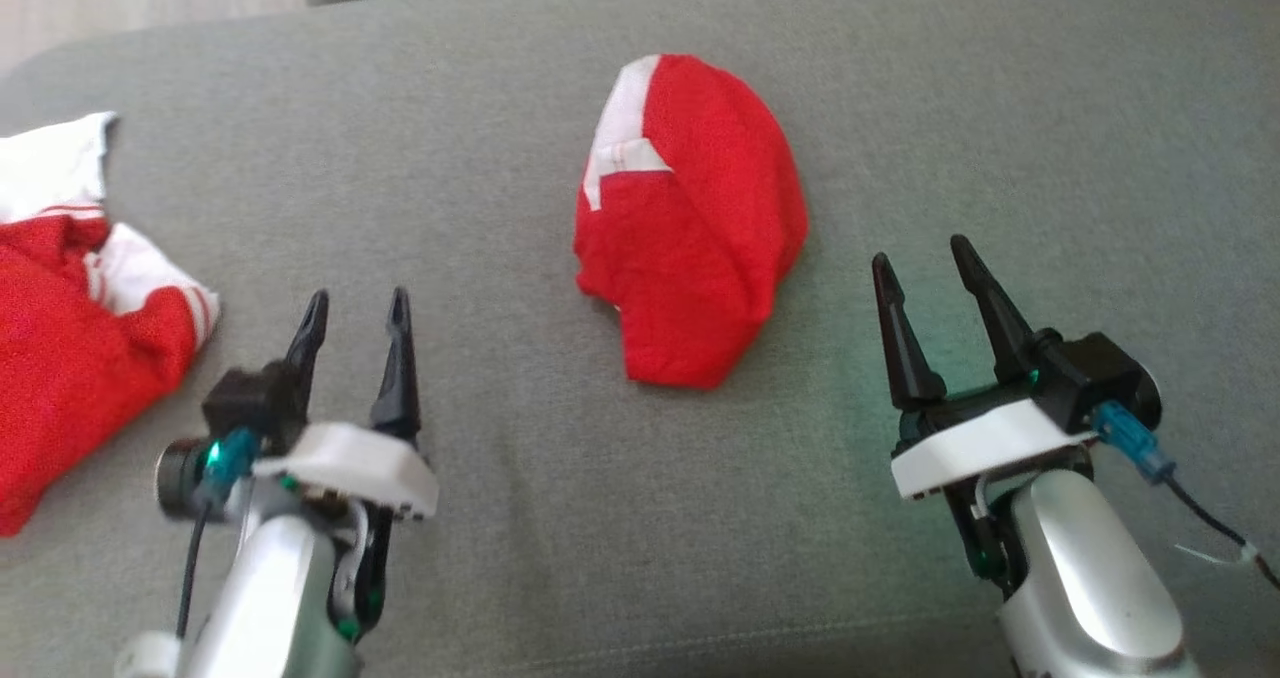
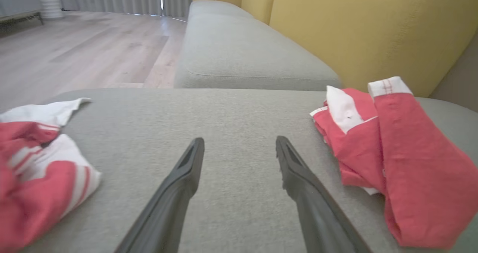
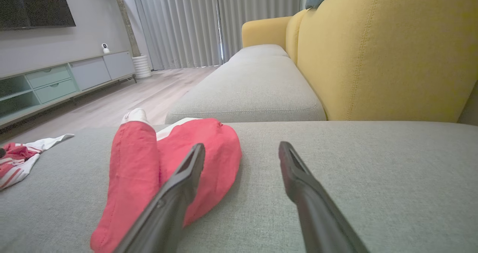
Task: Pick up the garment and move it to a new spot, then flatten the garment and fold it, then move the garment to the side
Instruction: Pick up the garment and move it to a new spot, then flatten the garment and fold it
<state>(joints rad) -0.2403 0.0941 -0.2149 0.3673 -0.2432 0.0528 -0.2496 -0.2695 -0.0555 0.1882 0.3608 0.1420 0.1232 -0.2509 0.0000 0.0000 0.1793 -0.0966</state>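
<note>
Red garment (image 1: 690,228), apparently folded, lay centred on the grey sofa (image 1: 480,138), between left gripper (image 1: 359,298) and right gripper (image 1: 921,250), both open and empty. Probable remaining step: grasp it and move it aside.

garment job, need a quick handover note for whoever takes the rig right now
The left pincer is open and empty, above the cushion between the two garments.
The right pincer is open and empty, right of the folded garment.
It lies mid-cushion, touching neither pincer; the striped garment is crumpled at the left.
Done: fold, by the look of it.
Left: likely moving it aside.
</note>
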